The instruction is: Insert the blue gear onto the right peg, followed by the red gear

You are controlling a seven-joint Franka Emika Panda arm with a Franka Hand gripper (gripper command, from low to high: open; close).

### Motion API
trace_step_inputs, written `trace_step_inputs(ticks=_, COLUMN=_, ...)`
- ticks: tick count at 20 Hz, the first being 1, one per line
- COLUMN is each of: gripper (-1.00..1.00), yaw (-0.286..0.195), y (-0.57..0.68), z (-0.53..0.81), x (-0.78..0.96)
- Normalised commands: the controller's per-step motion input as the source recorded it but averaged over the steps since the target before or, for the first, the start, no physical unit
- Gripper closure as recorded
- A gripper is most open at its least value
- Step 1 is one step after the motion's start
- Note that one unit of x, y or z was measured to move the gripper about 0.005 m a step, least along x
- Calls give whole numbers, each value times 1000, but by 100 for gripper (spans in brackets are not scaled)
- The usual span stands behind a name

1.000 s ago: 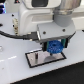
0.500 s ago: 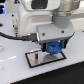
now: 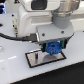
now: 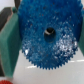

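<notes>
The blue gear (image 3: 52,48) is held in my gripper (image 3: 52,50), which is shut on it just above the grey plate with a black border (image 3: 35,59), over the end toward the exterior view's right. In the wrist view the blue gear (image 4: 47,47) fills most of the frame, between the two greenish fingers (image 4: 9,42). Its centre hole (image 4: 48,32) shows something dark inside. The right peg is hidden under the gear in the exterior view. A sliver of the red gear (image 4: 3,81) shows at the corner of the wrist view. It is hidden in the exterior view.
The white arm body (image 3: 37,17) looms over the plate and blocks the view behind it. A black cable (image 3: 15,39) runs along the exterior view's left. The plate lies on a white table (image 3: 15,70).
</notes>
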Motion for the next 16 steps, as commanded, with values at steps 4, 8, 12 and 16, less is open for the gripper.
trace_step_inputs(ticks=4, gripper=100, yaw=0, y=-13, z=162, x=91)
trace_step_inputs(ticks=8, gripper=100, yaw=0, y=-82, z=-1, x=169)
trace_step_inputs(ticks=12, gripper=100, yaw=0, y=-79, z=-94, x=220)
trace_step_inputs(ticks=16, gripper=100, yaw=0, y=-10, z=42, x=128)
